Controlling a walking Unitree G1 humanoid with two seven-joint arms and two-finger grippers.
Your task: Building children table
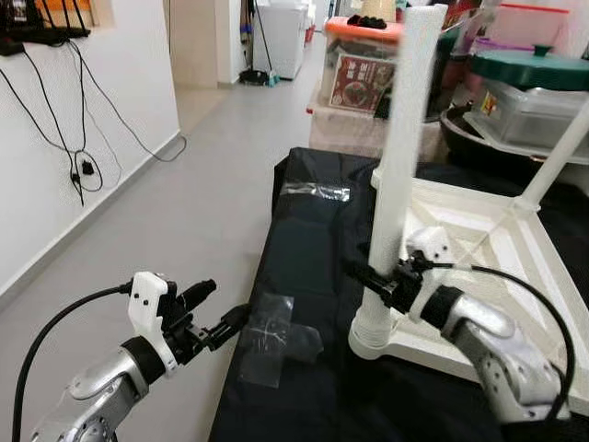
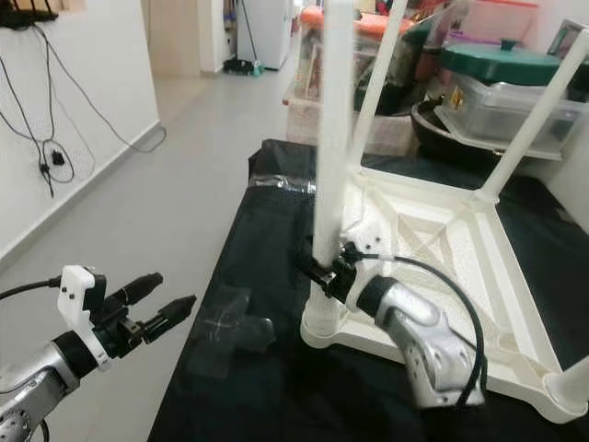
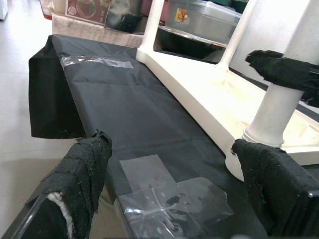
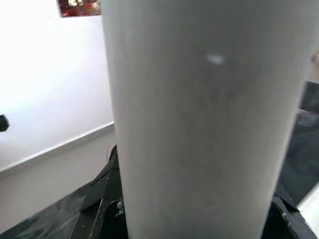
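A white plastic children's table (image 1: pixel 479 241) lies upside down on a black-covered surface. One white leg (image 1: pixel 405 138) stands upright in the near left corner socket (image 1: pixel 370 336). My right gripper (image 1: pixel 377 276) is shut on this leg low down, just above the socket; the right wrist view has the leg (image 4: pixel 199 124) close up between the fingers. My left gripper (image 1: pixel 216 313) is open and holds nothing, hovering at the left edge of the black cover. In the left wrist view its padded fingers (image 3: pixel 79 174) frame the black cover and a clear tape patch. Two more legs (image 2: pixel 538 110) rise at the far corners.
Clear tape patches (image 1: pixel 271 336) (image 1: pixel 316 191) are stuck on the black cover (image 1: pixel 313 258). Behind stand storage boxes (image 1: pixel 363 64) and a green-lidded container (image 1: pixel 529 69). Grey floor (image 1: pixel 202 203) runs along the left, with a white wall and hanging cables (image 1: pixel 78 166).
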